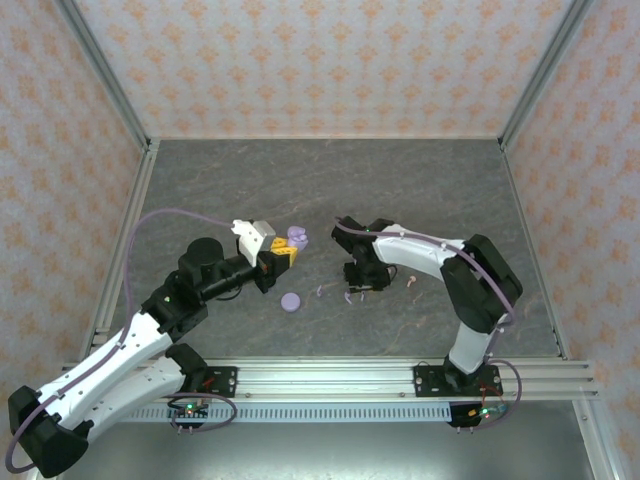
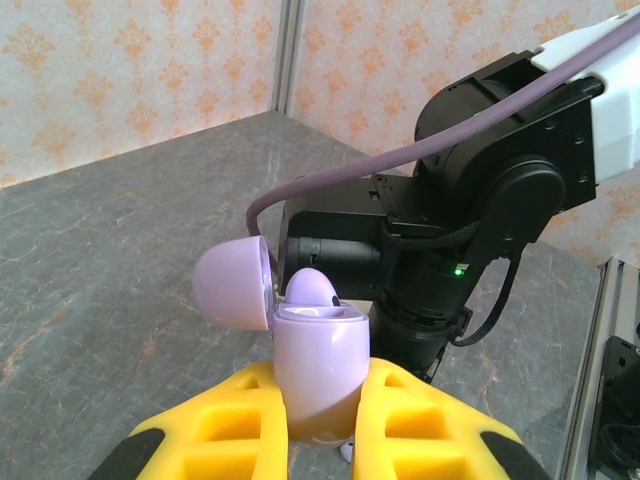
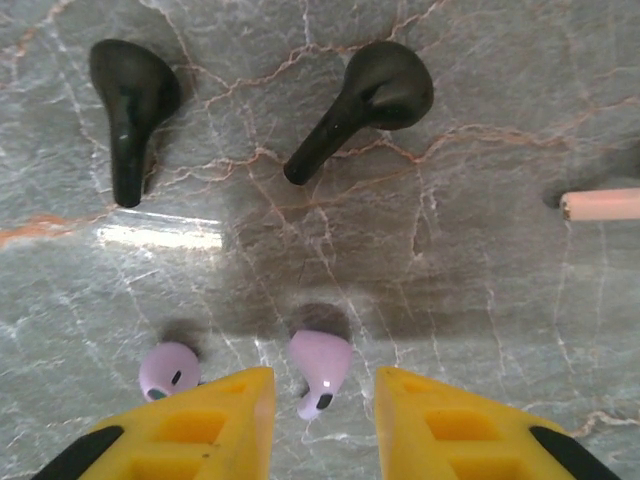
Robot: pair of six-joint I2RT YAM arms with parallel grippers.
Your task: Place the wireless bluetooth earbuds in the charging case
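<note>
Top external: high behind the bases, facing down and forward, far off, over the whole grey marbled tabletop (image 1: 420,190). Left wrist: level along yellow ribbed plastic left fingers (image 2: 230,425), very near the open lilac plastic charging case (image 2: 320,370) between them, black-and-white right arm (image 2: 480,200) beyond the tips; both shared with the top view. Right wrist: straight down, close, lilac stemmed earbud (image 3: 320,372) between yellow ribbed plastic right fingertips (image 3: 430,410).

Earbud (image 3: 320,365) between right gripper (image 3: 322,398) tips, second earbud (image 3: 168,370) just left, two more earbuds (image 3: 130,100) (image 3: 365,100) ahead on table (image 3: 450,300), charging case (image 2: 320,350) within left gripper (image 2: 320,405), lid (image 2: 232,285) hanging left.
</note>
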